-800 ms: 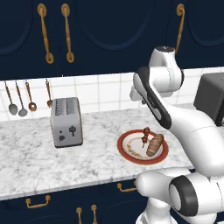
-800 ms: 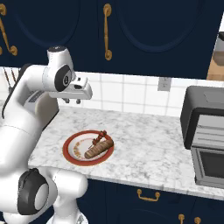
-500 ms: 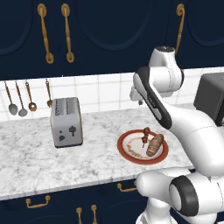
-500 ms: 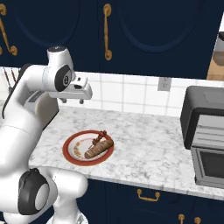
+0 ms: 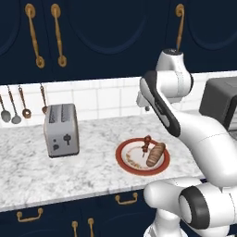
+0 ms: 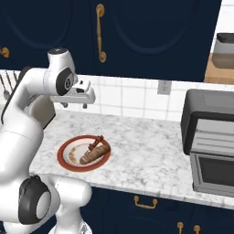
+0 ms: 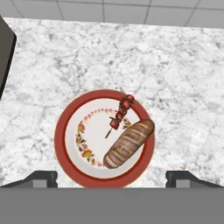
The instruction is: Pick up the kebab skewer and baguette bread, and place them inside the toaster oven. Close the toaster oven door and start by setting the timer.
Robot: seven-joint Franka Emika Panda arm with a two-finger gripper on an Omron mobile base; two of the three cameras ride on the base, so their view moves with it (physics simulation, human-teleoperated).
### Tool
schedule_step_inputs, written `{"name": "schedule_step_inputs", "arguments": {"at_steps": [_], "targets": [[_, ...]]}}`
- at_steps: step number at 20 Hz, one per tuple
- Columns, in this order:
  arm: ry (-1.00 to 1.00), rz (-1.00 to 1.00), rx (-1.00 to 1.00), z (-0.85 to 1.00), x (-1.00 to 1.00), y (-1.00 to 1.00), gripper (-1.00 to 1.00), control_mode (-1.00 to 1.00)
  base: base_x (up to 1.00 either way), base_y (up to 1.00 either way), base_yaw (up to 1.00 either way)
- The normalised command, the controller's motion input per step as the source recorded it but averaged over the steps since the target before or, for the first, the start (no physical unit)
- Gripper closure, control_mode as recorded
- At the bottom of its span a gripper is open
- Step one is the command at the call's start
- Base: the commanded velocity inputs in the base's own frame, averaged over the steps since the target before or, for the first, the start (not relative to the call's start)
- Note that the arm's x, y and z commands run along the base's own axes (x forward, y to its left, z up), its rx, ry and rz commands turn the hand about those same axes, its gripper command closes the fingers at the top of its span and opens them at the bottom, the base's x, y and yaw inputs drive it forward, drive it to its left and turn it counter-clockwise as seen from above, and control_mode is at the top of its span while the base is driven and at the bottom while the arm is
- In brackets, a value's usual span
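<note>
The kebab skewer (image 7: pixel 120 113) and the baguette bread (image 7: pixel 129 143) lie side by side on a red-rimmed plate (image 7: pixel 61 135); the skewer doesn't touch the loaf. My gripper (image 7: pixel 111 178) hangs well above the plate, open, with nothing between its fingers. From the base, the gripper (image 6: pixel 74 106) sits high over the counter, above the plate (image 6: pixel 68 155), the skewer (image 6: pixel 94 143) and the baguette (image 6: pixel 95 154). The toaster oven (image 6: pixel 210 123) stands at the right, with its windowed toaster oven door (image 6: pixel 215 171) low at the front. The other side shows the skewer (image 5: pixel 146 143), the baguette (image 5: pixel 156 154) and the gripper (image 5: pixel 144 107).
A silver slot toaster (image 5: pixel 61 129) stands left of the plate (image 5: pixel 134 162). Spoons (image 5: pixel 14 104) hang on the tiled wall behind it. The toaster oven (image 5: pixel 222 99) is at the far right. Bare marble counter (image 6: pixel 146 151) lies between the plate and the oven.
</note>
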Motion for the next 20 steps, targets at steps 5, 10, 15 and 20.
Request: {"name": "schedule_step_inputs", "arguments": {"at_steps": [5,10,15,20], "targets": [[0.00,0.00,0.00,0.00,0.00,0.00,-1.00,1.00,0.00,-0.50,0.00],[0.00,0.00,0.00,0.00,0.00,0.00,-1.00,1.00,0.00,-0.64,0.00],[0.00,0.00,0.00,0.00,0.00,0.00,-1.00,1.00,0.00,-0.68,0.00],[0.00,0.00,0.00,0.00,0.00,0.00,-1.00,1.00,0.00,-0.66,0.00]]}}
